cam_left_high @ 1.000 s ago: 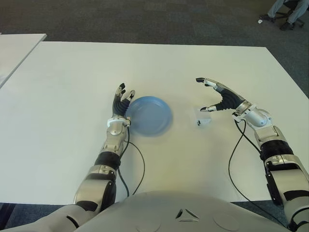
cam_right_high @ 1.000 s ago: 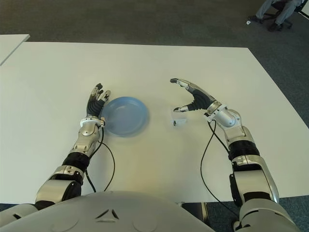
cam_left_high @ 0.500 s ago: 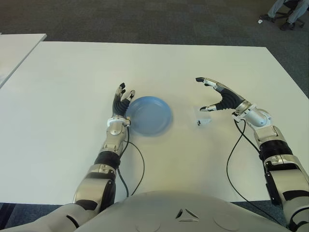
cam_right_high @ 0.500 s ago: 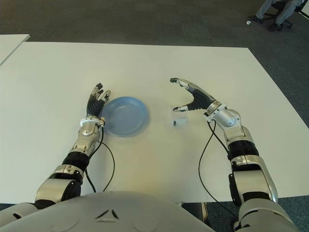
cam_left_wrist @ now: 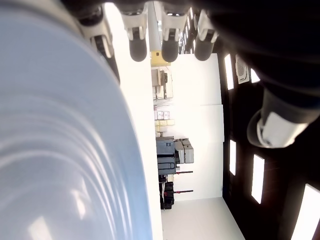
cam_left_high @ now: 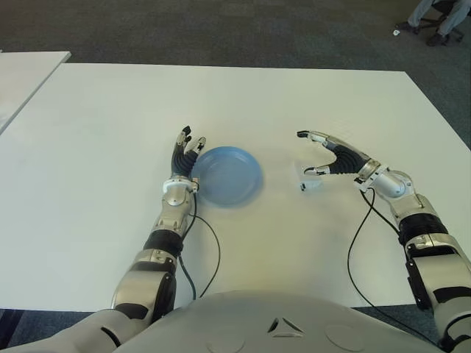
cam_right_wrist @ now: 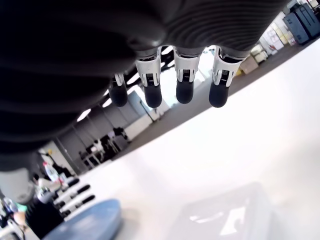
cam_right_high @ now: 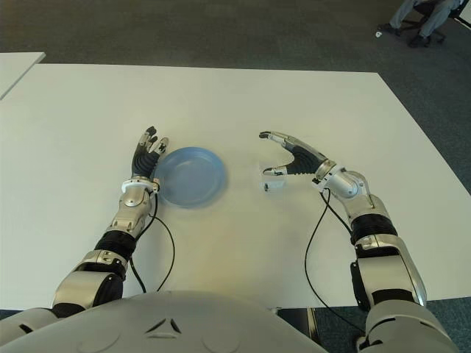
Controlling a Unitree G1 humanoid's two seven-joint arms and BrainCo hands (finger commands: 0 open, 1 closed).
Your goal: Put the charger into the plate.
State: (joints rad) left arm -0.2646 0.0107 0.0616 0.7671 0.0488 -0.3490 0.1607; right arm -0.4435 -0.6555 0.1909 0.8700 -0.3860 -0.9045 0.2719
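Note:
A small white charger [cam_left_high: 310,181] stands on the white table [cam_left_high: 294,95], a short way right of the blue plate [cam_left_high: 229,175]. My right hand [cam_left_high: 327,154] hovers over and just right of the charger with fingers spread, thumb close above it, holding nothing. In the right wrist view the charger [cam_right_wrist: 225,217] shows pale below the extended fingertips [cam_right_wrist: 184,94], with the plate [cam_right_wrist: 85,222] farther off. My left hand [cam_left_high: 185,151] stays at the plate's left rim, fingers straight; its wrist view shows the plate [cam_left_wrist: 60,150] close beside the fingers.
A second white table [cam_left_high: 26,73] shows at the far left. A seated person's legs and a chair [cam_left_high: 434,18] are on the dark carpet at the back right. Cables [cam_left_high: 210,250] trail from both wrists across the table.
My right hand has dropped lower and come a little nearer, closing down over the charger. The charger, the plate and my left hand have not moved.

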